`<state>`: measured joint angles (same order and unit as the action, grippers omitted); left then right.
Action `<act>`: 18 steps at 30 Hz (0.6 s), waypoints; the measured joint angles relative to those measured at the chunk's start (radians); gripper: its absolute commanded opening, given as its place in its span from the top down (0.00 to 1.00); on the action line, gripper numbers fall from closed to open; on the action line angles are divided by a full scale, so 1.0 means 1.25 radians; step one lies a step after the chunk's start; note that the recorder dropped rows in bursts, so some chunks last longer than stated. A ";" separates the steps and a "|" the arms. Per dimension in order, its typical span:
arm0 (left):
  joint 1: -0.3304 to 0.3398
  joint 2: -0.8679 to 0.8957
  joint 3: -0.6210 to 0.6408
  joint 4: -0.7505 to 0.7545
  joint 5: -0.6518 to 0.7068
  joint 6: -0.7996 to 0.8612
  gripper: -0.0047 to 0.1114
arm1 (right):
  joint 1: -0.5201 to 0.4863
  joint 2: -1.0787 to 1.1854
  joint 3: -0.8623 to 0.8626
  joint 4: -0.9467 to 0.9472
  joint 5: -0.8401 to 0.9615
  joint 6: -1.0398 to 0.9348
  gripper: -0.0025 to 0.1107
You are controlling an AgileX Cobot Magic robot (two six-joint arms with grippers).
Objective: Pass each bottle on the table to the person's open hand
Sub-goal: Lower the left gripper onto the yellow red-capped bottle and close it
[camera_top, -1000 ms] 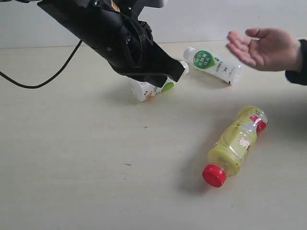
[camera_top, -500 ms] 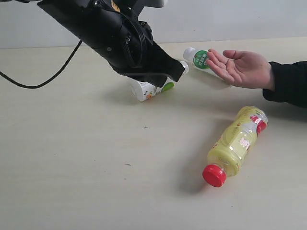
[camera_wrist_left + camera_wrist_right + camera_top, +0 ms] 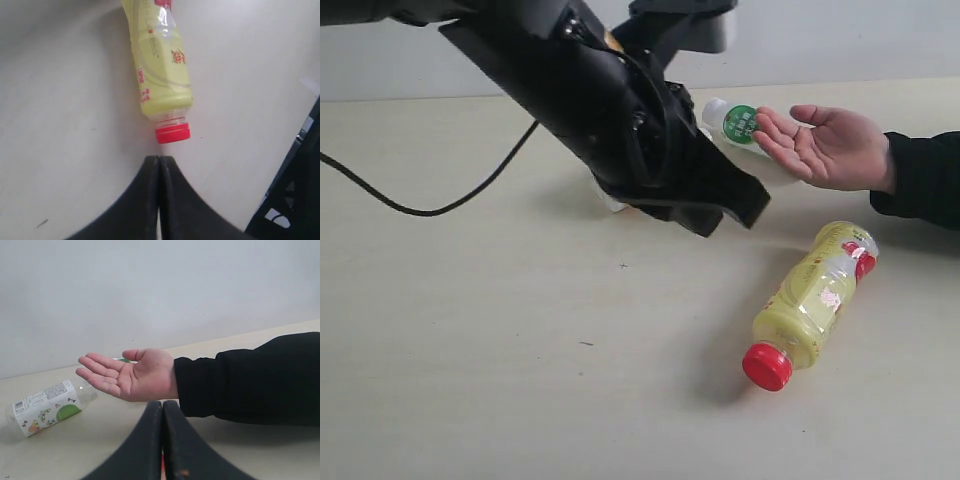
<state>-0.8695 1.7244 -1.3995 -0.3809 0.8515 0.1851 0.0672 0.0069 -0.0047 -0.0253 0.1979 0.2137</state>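
The printed-label bottle (image 3: 45, 407) was almost wholly hidden behind the left arm (image 3: 600, 100) in the exterior view. Only in the right wrist view was it seen, laid on its side on the table (image 3: 470, 350) near the person's open hand (image 3: 830, 148). The white bottle with the green round mark (image 3: 740, 124) was partly covered by that hand's fingertips. The yellow bottle (image 3: 808, 305), translucent and red-capped, was laid on its side close to the hand, its far end cut off in the left wrist view. The left gripper (image 3: 745, 205) was held above the table, fingers pressed together on nothing. The right gripper (image 3: 162, 407) was likewise closed and empty.
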 measured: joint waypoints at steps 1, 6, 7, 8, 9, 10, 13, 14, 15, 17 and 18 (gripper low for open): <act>-0.013 0.010 -0.014 0.025 0.013 -0.027 0.96 | 0.000 0.000 0.000 0.000 0.000 0.000 0.98; -0.081 0.104 -0.147 0.229 0.112 -0.196 0.96 | 0.000 0.000 0.000 0.000 0.000 0.000 0.98; -0.090 0.126 -0.174 0.251 0.130 -0.212 0.96 | 0.000 0.000 0.000 0.000 0.000 0.000 0.98; -0.098 0.153 -0.210 0.270 0.151 -0.227 0.96 | 0.000 0.000 0.000 0.000 0.000 0.000 0.98; -0.105 0.181 -0.246 0.282 0.169 -0.236 0.96 | 0.000 0.000 0.000 0.000 0.000 0.000 0.98; -0.112 0.209 -0.283 0.288 0.185 -0.242 0.96 | 0.000 0.000 0.000 0.000 0.000 0.000 0.98; -0.132 0.287 -0.385 0.299 0.219 -0.249 0.96 | 0.000 0.000 0.000 0.000 0.000 0.000 0.98; -0.137 0.313 -0.417 0.299 0.224 -0.250 0.96 | 0.000 0.000 0.000 0.000 0.000 0.000 0.98; -0.141 0.337 -0.445 0.299 0.230 -0.251 0.95 | 0.000 0.000 0.000 0.000 0.000 0.000 0.98; -0.149 0.375 -0.487 0.299 0.235 -0.248 0.91 | 0.000 0.000 0.000 0.000 0.000 0.000 0.98; -0.151 0.393 -0.505 0.297 0.236 -0.244 0.86 | 0.000 0.000 0.000 0.000 0.000 0.000 0.98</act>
<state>-1.0579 2.2157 -2.0313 -0.0101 1.1471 -0.1196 0.0672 0.0069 -0.0047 -0.0253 0.1979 0.2137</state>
